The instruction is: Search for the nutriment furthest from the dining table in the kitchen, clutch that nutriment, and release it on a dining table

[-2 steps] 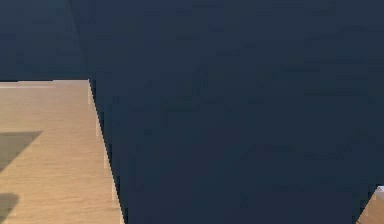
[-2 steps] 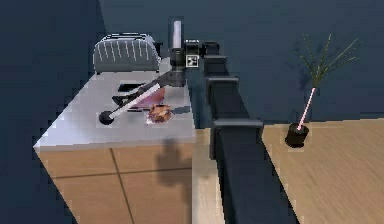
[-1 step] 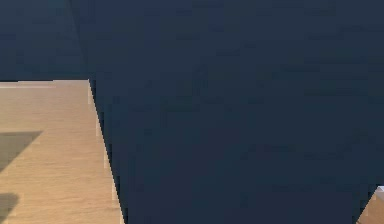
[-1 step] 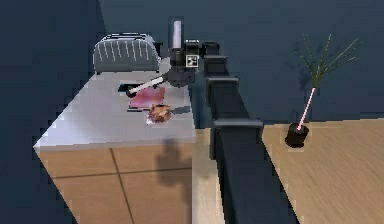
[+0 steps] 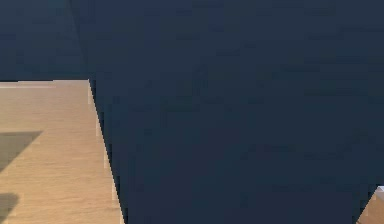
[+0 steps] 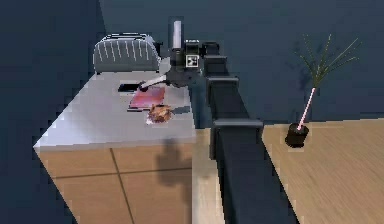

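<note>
- One counter, grey top, left half of the arm side view; front cabinets cut off by the bottom edge.
- One toaster, upper left, on the counter.
- Two food-like blobs at centre left on the counter: pink blob and round brown blob, just beside each other; possibly the nutriment.
- One dark flat item, too small to name.
- One arm, one gripper at the blobs; cannot tell whether gripping anything.
- One potted plant, right.
- Forward view: wood floor lower left, dark wall.
</note>
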